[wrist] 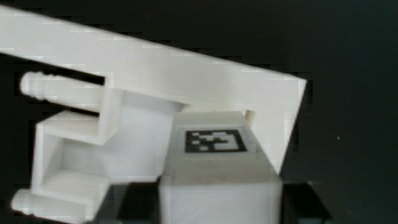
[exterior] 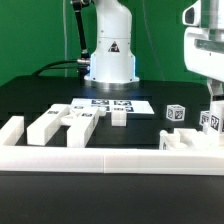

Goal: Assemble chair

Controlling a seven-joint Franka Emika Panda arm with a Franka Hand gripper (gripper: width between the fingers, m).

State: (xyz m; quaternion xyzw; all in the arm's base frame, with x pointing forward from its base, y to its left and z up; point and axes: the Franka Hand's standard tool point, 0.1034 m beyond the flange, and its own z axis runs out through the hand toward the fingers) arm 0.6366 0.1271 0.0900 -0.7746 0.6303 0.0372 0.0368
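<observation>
In the exterior view my gripper hangs at the right edge, just over a white chair assembly that rests against the border rail. In the wrist view the gripper is shut on a white tagged post, with one dark finger on either side of it. The post stands against a flat white slab, beside a white bracket piece with round pegs. More loose chair parts lie at the exterior view's left, and a small block sits near the middle.
The long white border rail runs along the front of the black table. The marker board lies in front of the robot base. A tagged white cube sits at the exterior view's right.
</observation>
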